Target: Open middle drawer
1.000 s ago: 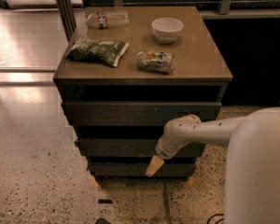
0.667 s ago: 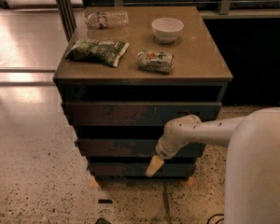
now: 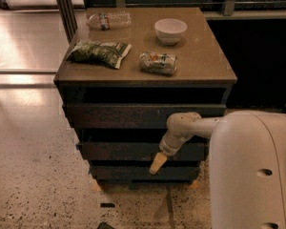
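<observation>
The cabinet (image 3: 214, 75) shows three dark drawer fronts stacked under its brown top. The middle drawer (image 3: 119, 151) is the wide, shallow, handle-less front, and it sits nearly flush with only a thin dark gap above it. My gripper (image 3: 157, 163) hangs at the end of the white arm (image 3: 190, 125), which reaches in from the right. Its tan tip points down and to the left, over the lower edge of the middle drawer's front, right of centre. The top drawer front (image 3: 133, 115) lies above it and the lowest front (image 3: 133, 173) below.
On the cabinet top lie a green snack bag (image 3: 99, 52), a small packet (image 3: 158, 63), a white bowl (image 3: 170, 30) and a plastic bottle (image 3: 108, 20). My white body (image 3: 257, 175) fills the lower right. Speckled floor (image 3: 33, 175) spreads to the left, and a metal post (image 3: 64, 8) stands at the back left.
</observation>
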`<act>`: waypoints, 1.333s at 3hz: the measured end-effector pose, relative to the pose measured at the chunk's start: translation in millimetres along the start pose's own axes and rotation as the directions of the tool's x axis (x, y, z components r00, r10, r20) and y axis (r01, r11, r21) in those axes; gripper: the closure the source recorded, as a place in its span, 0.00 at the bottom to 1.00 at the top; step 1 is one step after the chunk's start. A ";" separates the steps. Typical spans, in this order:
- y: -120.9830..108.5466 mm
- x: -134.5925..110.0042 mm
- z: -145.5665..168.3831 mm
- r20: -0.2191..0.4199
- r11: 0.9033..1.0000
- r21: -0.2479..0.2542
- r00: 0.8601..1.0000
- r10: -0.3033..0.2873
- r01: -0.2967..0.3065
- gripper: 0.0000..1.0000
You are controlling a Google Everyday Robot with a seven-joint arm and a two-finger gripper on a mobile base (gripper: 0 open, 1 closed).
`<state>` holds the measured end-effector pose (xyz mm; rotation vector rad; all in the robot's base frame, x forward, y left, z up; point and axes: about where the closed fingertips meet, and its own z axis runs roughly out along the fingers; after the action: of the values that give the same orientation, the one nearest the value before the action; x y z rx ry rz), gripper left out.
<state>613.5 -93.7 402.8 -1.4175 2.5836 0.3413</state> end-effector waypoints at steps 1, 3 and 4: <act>2.0 0.7 -4.5 0.000 1.000 -0.005 1.000 0.001 -0.001 0.00; 14.9 13.3 -16.3 -0.004 0.999 -0.049 1.000 0.005 -0.005 0.00; 18.3 15.3 -18.0 -0.017 1.000 -0.009 1.000 0.003 -0.003 0.00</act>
<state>589.1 -101.6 418.2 -1.4258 2.6017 0.3434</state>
